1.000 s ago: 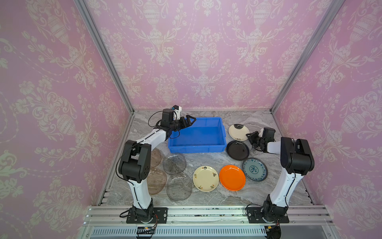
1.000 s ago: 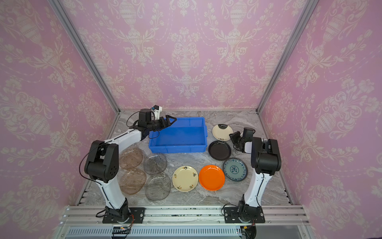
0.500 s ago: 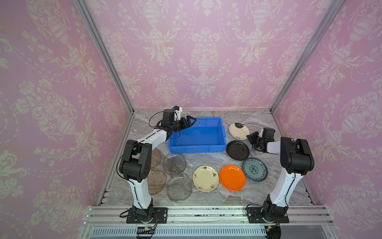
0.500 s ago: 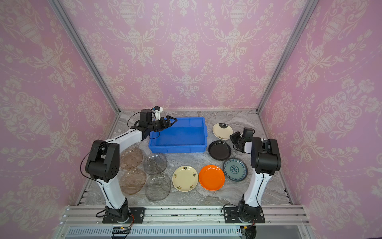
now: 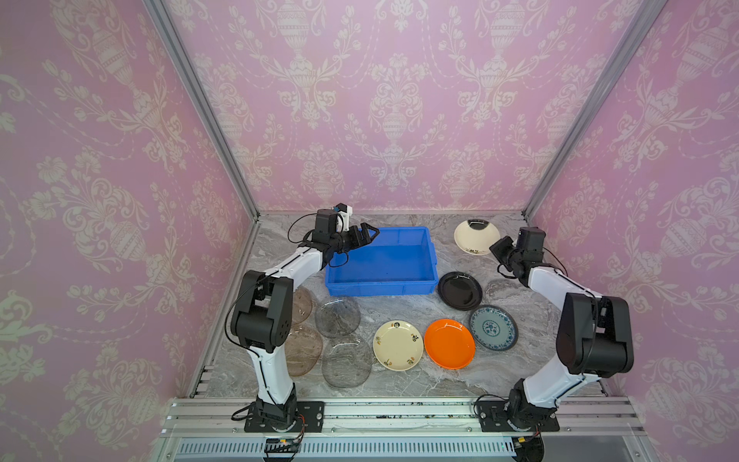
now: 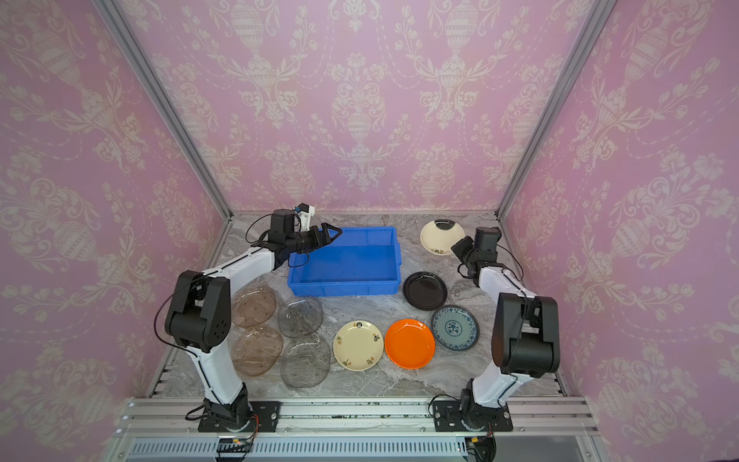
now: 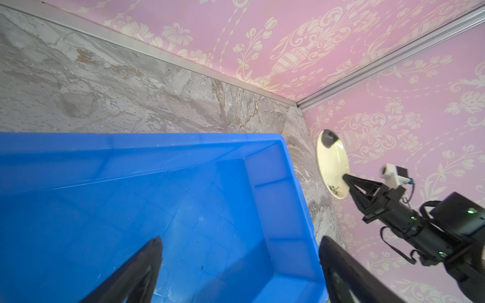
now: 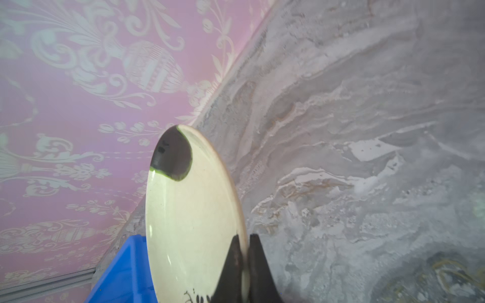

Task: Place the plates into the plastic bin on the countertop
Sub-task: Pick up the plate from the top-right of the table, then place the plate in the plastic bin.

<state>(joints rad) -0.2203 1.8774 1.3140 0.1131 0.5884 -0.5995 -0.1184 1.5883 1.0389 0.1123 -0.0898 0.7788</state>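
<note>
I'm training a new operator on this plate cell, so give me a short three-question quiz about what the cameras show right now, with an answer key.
1. True or false: the plastic bin already holds a plate.
2. Which plate is the right gripper shut on? A) orange, B) cream plate with a dark patch, C) black.
3. How many clear glass plates lie on the countertop?

Key: 1 false, it is empty. 2 B. 3 five.
</note>
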